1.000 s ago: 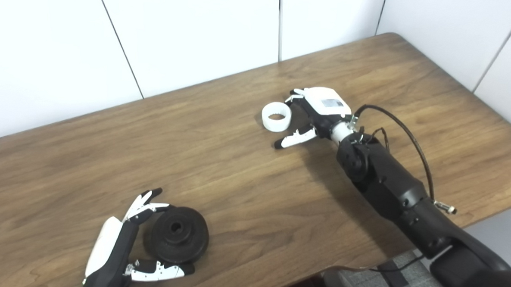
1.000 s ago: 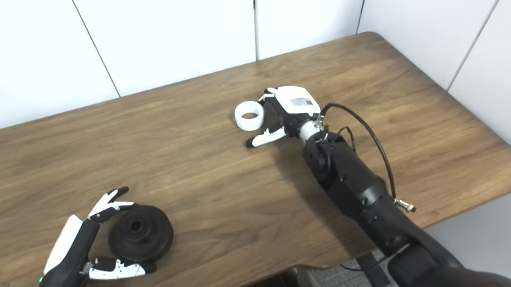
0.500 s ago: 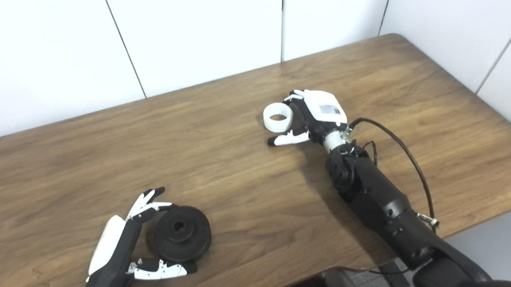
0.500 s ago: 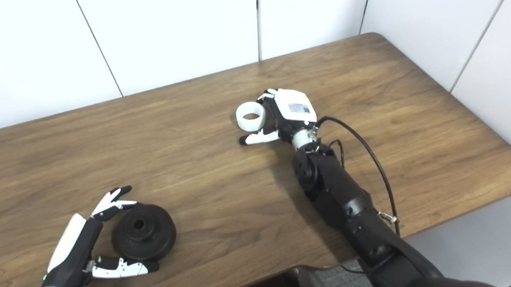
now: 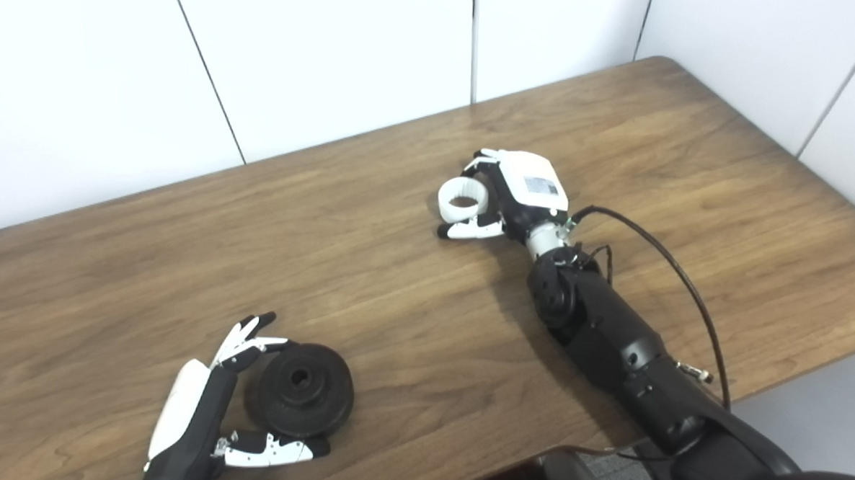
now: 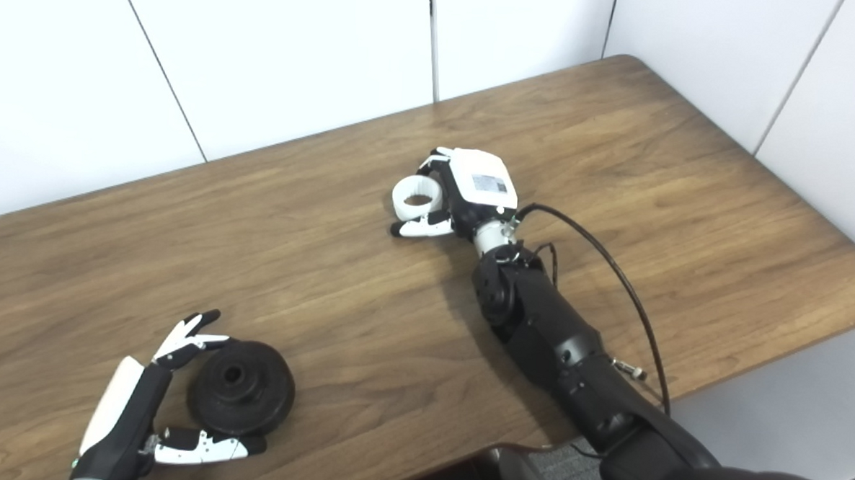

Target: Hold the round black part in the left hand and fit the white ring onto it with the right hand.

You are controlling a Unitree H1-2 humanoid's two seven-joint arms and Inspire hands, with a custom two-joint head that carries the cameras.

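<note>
The round black part [image 5: 305, 399] lies flat on the wooden table [image 5: 367, 295] near its front left edge, hub hole facing up. My left hand [image 5: 207, 411] cups it from the left, fingers at its far rim and thumb along its near rim, spread open. The white ring [image 5: 462, 200] lies on the table at mid right. My right hand [image 5: 520, 192] sits just right of the ring, which lies between the curled fingers on its far side and the thumb against its near side. The ring still rests on the table.
White wall panels [image 5: 334, 63] stand behind the table's far edge. A black cable [image 5: 676, 258] loops off the right forearm. The table's front edge runs below the right forearm, and a grey seat [image 5: 590, 478] shows beneath it.
My right hand has slid left toward the ring, and its thumb has swung in against the ring's near side. The left hand and black part have stayed put.
</note>
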